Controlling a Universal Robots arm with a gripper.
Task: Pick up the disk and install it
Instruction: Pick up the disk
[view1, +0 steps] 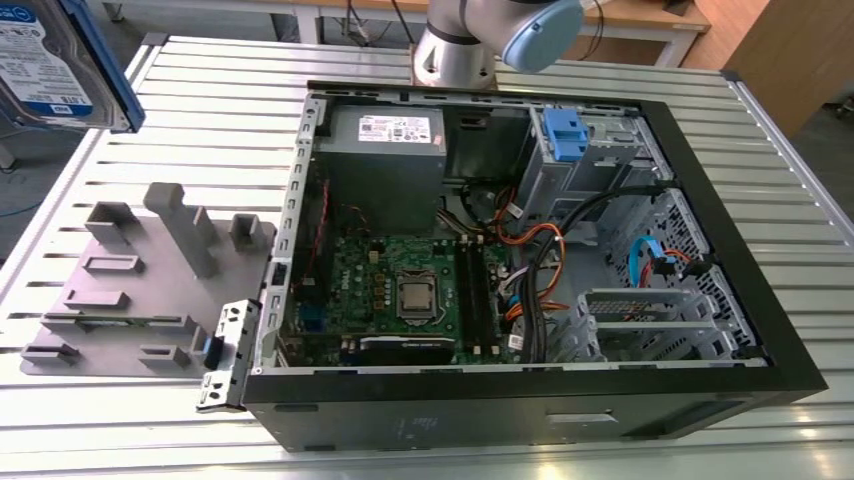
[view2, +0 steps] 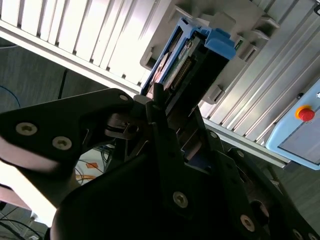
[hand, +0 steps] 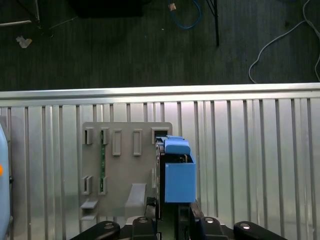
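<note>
The disk (view1: 54, 60), a silver drive with a white-and-blue label in a blue carrier bracket, hangs in the air at the exterior view's upper left, above the slatted table. In the second wrist view my gripper (view2: 165, 117) is shut on the disk (view2: 187, 62), its black fingers (view2: 160, 107) clamping one end. In the first wrist view the disk (hand: 177, 172) stands edge-on over the grey holder fixture (hand: 125, 165), clear of it, with the gripper (hand: 170, 222) below it in the picture.
An open computer case (view1: 747, 330) lies on the table, with a motherboard (view1: 400, 290), a grey power supply (view1: 387, 140), a second blue carrier (view1: 563, 135) and a metal drive cage (view1: 654, 320). The grey fixture (view1: 147, 280) sits beside the case. The arm's base (view1: 461, 45) stands behind.
</note>
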